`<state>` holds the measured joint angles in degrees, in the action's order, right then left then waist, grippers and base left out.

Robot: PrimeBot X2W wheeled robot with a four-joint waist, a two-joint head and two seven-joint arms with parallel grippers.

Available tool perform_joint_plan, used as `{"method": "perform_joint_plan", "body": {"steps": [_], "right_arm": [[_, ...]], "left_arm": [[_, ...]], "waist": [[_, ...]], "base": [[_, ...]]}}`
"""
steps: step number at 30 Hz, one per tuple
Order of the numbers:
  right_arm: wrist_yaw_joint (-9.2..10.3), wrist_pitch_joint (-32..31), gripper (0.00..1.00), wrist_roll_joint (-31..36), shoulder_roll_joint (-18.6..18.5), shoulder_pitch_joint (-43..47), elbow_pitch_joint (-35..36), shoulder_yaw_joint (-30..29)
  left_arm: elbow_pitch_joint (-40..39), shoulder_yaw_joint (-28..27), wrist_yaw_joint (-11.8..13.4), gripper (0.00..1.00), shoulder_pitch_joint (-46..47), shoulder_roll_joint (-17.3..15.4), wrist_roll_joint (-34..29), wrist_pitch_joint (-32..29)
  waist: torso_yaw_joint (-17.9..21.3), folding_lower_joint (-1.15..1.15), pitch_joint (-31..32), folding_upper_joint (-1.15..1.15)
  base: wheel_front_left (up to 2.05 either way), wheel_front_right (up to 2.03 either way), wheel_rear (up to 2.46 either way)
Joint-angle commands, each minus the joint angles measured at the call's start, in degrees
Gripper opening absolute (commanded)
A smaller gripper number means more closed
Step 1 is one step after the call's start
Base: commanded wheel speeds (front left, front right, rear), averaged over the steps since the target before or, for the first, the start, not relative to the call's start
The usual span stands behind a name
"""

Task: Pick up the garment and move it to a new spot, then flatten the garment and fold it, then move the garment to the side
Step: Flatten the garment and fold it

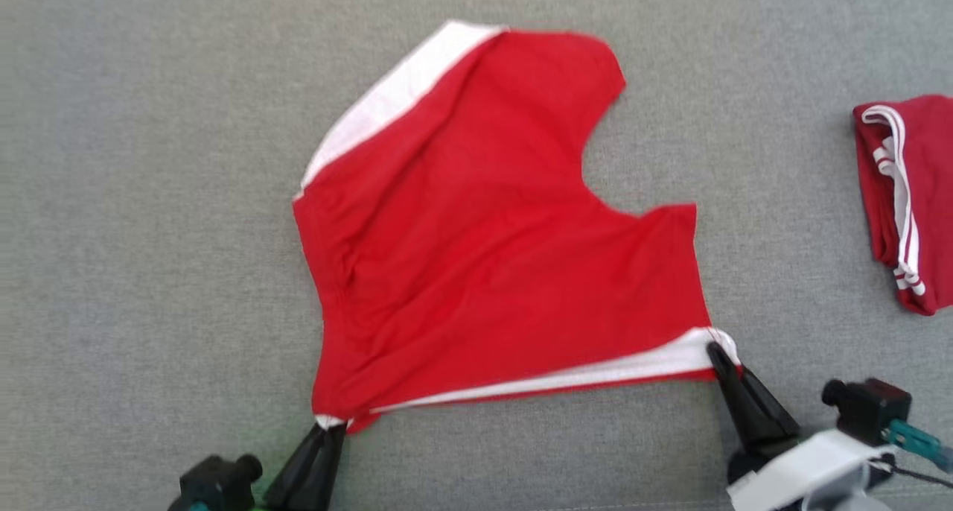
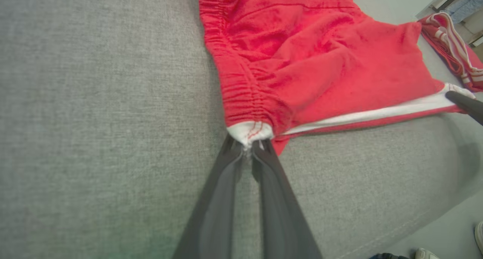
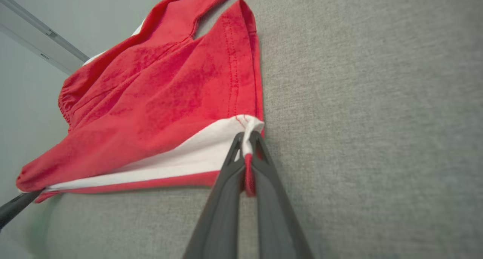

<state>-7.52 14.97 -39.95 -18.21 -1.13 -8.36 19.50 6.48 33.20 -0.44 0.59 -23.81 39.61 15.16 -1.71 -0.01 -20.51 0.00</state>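
On the grey surface (image 1: 149, 198), the left claw (image 1: 331, 425) and right claw (image 1: 716, 352) each clamp a white-trimmed corner of the red garment (image 1: 491, 220), which is spread out beyond them. A folded striped cloth (image 1: 904, 198) lies farther off, outside the right claw.

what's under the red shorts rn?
Grey fabric surface extends out from beneath the red shorts on every side. Anything lying beneath the cloth is covered, so I cannot tell.
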Motion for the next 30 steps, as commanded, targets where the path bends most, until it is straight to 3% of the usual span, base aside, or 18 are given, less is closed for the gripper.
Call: {"method": "perform_joint_plan", "body": {"steps": [1,10,22,30], "right_arm": [[0.07,-0.5,0.0,-1.4,-1.9,3.5,1.9,-1.1],[0.09,-5.9,0.0,-6.2,-6.9,14.6,9.4,-5.7],[0.1,-9.8,0.0,-7.7,-6.7,17.7,13.3,-9.1],[0.09,-11.0,0.0,-4.9,-5.3,12.2,14.0,-7.6]], "left_arm": [[-0.8,-1.4,0.8,0.0,-4.1,1.2,0.7,-0.1],[-4.8,0.7,2.7,0.0,-13.1,2.2,2.2,-1.9],[-12.6,0.0,5.0,0.0,-16.7,-1.5,5.2,-7.8],[-14.6,-1.1,5.1,0.0,-16.0,-1.3,7.2,-8.3]], "waist": [[-1.7,0.01,5.6,0.0],[-2.6,0.01,9.3,0.0],[-3.3,0.01,12.6,0.0],[-2.4,0.01,11.7,0.0]], "base": [[0.0,0.0,0.0],[0.0,0.0,0.0],[0.0,0.0,0.0],[0.0,0.0,0.0]]}}
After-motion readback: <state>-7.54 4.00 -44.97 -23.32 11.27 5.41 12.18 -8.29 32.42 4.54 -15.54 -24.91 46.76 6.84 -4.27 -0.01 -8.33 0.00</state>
